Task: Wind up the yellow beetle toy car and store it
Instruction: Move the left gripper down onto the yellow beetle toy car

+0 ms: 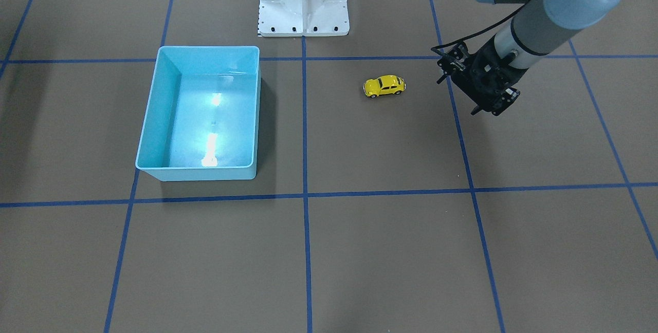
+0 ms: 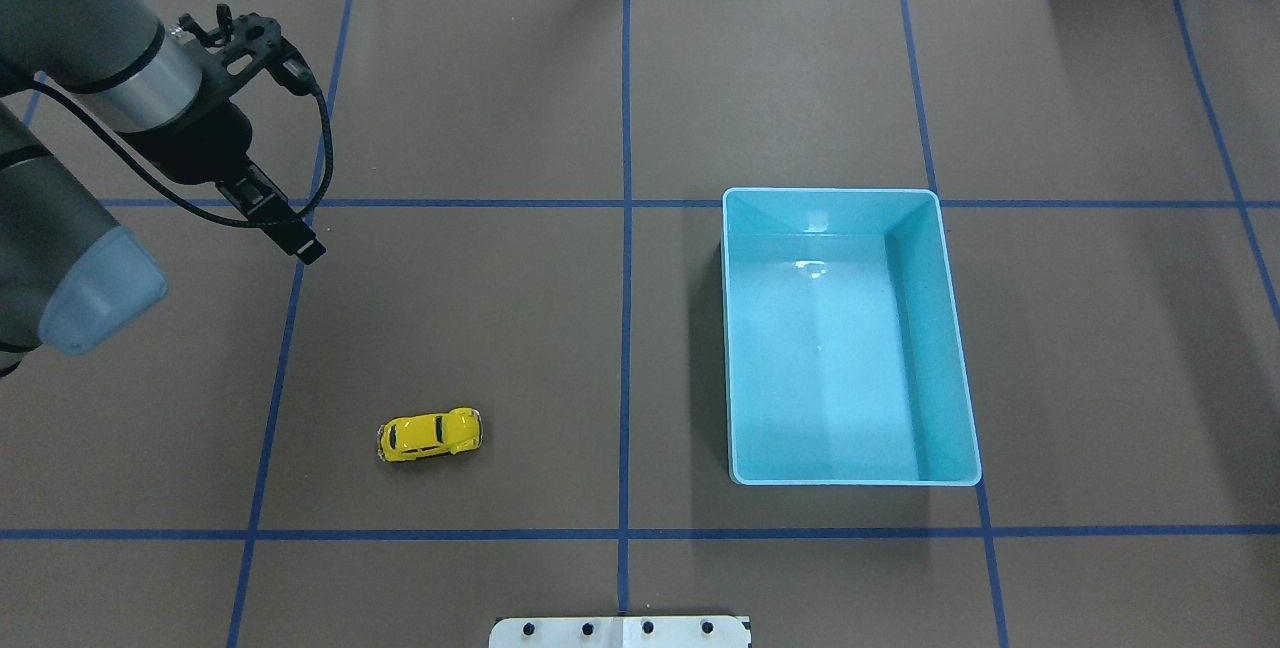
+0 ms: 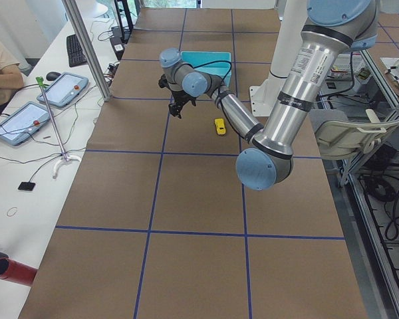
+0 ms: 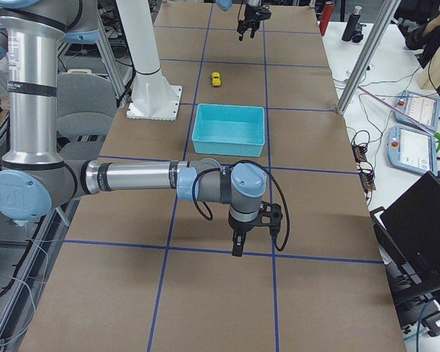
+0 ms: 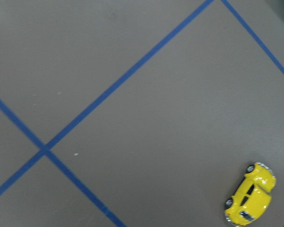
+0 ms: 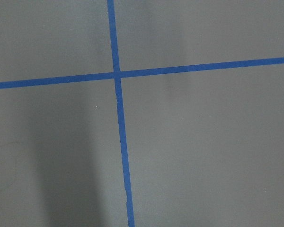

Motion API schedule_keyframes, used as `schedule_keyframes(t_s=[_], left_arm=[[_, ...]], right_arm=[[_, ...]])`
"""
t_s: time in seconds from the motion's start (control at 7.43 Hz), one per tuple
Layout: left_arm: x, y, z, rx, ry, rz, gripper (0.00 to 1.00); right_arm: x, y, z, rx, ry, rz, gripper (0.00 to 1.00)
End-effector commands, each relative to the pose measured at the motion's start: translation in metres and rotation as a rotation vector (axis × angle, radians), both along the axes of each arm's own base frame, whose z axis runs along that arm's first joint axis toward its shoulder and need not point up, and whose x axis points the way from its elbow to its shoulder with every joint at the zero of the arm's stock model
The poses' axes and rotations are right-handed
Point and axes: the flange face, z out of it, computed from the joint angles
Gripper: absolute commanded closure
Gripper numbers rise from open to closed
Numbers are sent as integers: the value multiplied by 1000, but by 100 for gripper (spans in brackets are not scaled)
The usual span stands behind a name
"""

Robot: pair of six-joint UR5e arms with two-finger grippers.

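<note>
Yellow beetle toy car (image 2: pixel 430 435) untouched, outside blue bin (image 2: pixel 830 193); winding, storing not yet done. Left gripper (image 2: pixel 303 246) held at car's 11 o'clock; fingers spread wide open.

Glossy shine on the yellow toy car (image 1: pixel 384 86), smooth shiny plastic on the bin (image 1: pixel 160 112), tabletop (image 1: pixel 390 251) matt and papery brown.
</note>
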Motion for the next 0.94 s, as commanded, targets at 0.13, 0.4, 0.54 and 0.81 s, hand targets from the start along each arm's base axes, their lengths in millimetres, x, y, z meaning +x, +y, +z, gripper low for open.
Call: schedule_keyframes(t_s=[0.13, 0.4, 0.54, 0.81], left_arm=[[50, 41, -53, 323, -226, 118, 0], [114, 86, -67, 380, -310, 278, 0], [145, 109, -77, 367, -328, 346, 0], [194, 145, -68, 348, -359, 450, 0]], right_arm=[[0, 0, 0, 1, 1, 0, 0], [0, 0, 0, 1, 1, 0, 0], [0, 0, 0, 1, 1, 0, 0], [0, 0, 0, 1, 1, 0, 0]])
